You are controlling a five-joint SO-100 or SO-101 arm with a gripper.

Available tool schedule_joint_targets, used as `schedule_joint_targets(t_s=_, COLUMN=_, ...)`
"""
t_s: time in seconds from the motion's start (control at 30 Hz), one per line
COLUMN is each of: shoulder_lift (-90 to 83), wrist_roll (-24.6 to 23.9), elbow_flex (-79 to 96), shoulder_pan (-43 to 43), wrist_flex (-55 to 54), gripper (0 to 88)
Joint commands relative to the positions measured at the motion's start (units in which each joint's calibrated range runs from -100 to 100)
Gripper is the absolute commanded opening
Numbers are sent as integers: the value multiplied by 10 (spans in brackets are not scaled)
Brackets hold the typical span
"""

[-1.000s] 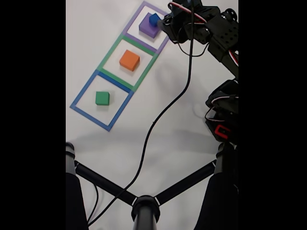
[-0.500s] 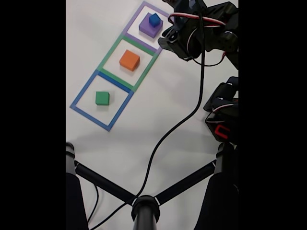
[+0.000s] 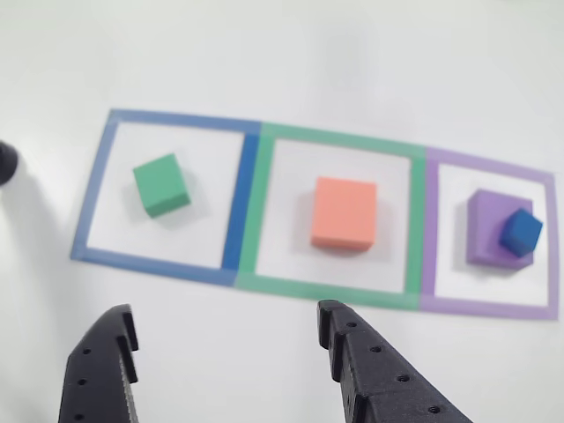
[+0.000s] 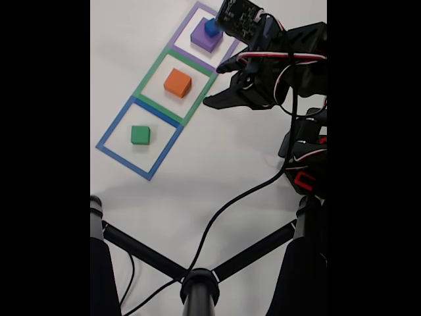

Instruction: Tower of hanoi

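Three taped squares lie in a row on the white table. A small green cube sits in the blue square. An orange block rests in the green square. In the purple square a purple block carries a small blue cube. My gripper hovers open and holding nothing beside the green square's near edge, apart from every block.
In the fixed view, black stand legs cross the bottom and a black cable trails over the table to the arm. The arm's base stands at the right. A dark round object pokes in at the other view's left edge.
The gripper has swung away from the purple square and the blue cube toward the green square. The blocks have not moved.
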Motion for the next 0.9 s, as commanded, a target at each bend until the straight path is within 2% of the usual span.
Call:
schedule_joint_targets(t_s=0.0, shoulder_lift=-41, wrist_roll=0, elbow_flex=71, shoulder_pan=-18, wrist_flex=-79, gripper=281)
schedule_joint_targets(t_s=0.33, shoulder_lift=-18, wrist_roll=0, elbow_flex=254, shoulder_pan=-49, wrist_flex=-351, gripper=336)
schedule_joint_targets(t_s=0.57, shoulder_lift=52, wrist_roll=0, elbow_flex=373, shoulder_pan=-61, wrist_flex=-572, gripper=383)
schedule_joint_targets(t_s=0.73, shoulder_lift=123, wrist_roll=0, elbow_flex=458, shoulder_pan=-68, wrist_flex=-754, gripper=387)
schedule_joint_targets(t_s=0.87, shoulder_lift=181, wrist_roll=0, elbow_flex=495, shoulder_pan=-76, wrist_flex=-852, gripper=388)
